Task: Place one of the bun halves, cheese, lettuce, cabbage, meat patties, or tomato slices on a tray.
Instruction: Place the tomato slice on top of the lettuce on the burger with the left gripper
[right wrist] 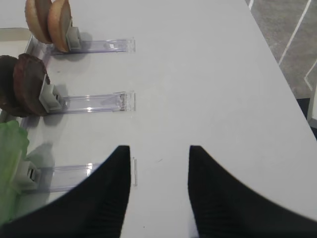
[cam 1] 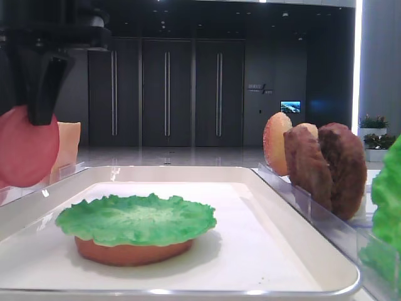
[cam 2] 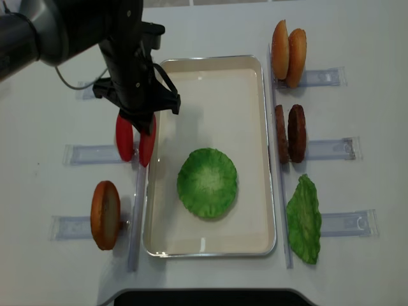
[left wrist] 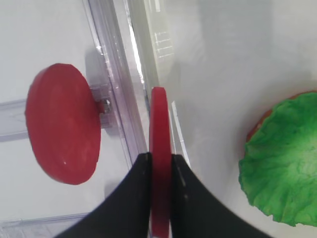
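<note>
Tomato slice [left wrist: 159, 163] pinched in left claw [left wrist: 159, 171] beside white tray [cam 2: 245, 64].

The tomato slices [left wrist: 62, 130] look like smooth, matt red plastic. The lettuce [cam 1: 136, 219] is bright green with a crinkled, slightly shiny surface. The meat patties [cam 1: 326, 166] are dark brown, rough and lumpy. The bun halves [cam 2: 288, 48] have a smooth orange-brown finish. The tray [cam 2: 251, 143] is glossy white with a shiny rim. The holders [right wrist: 94, 102] are clear, glassy plastic on a smooth, matt white table [right wrist: 208, 79].

White table [cam 2: 210, 29] bears the tray [cam 2: 261, 153] and clear holders [cam 2: 331, 148].
</note>
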Available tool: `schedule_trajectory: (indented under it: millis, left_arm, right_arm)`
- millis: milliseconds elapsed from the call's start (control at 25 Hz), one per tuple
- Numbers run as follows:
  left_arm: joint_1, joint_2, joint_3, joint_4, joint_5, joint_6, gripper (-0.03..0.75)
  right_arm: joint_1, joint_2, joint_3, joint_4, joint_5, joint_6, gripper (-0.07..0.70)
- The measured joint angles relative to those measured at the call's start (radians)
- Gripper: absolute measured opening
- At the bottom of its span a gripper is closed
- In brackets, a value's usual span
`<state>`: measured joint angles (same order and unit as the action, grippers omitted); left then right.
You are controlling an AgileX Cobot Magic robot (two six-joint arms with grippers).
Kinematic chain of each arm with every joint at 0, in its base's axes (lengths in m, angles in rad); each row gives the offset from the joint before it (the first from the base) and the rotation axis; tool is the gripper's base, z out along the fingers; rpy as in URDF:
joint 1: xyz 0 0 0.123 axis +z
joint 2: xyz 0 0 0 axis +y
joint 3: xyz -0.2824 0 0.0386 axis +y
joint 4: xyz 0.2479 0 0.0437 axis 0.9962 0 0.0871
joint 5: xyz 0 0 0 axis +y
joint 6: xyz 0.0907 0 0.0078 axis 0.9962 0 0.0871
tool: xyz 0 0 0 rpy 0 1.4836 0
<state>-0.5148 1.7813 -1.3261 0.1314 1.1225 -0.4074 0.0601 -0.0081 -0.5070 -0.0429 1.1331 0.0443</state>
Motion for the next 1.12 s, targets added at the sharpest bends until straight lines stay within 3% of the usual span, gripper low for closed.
schedule_trajectory:
  millis: [440,640,800,920,1120]
  left_arm:
    - [-0.014,-0.137,0.0,-0.037,0.087,0.019,0.066]
    - [-0.075,-0.163,0.0,-0.04,0.091,0.013,0.066]
    - [-0.081,-0.164,0.0,-0.05,0.089,0.01,0.066]
    - [-0.081,-0.164,0.014,-0.062,0.047,0.014,0.066]
    - [-0.081,-0.164,0.117,-0.167,-0.106,0.069,0.066]
  right_arm:
    - [0.0,0.0,0.0,0.0,0.0,0.0,0.274]
    - [0.0,0.0,0.0,0.0,0.0,0.0,0.273]
    - [0.0,0.0,0.0,0.0,0.0,0.0,0.273]
    - [0.0,0.0,0.0,0.0,0.0,0.0,0.273]
    - [0.0,0.0,0.0,0.0,0.0,0.0,0.273]
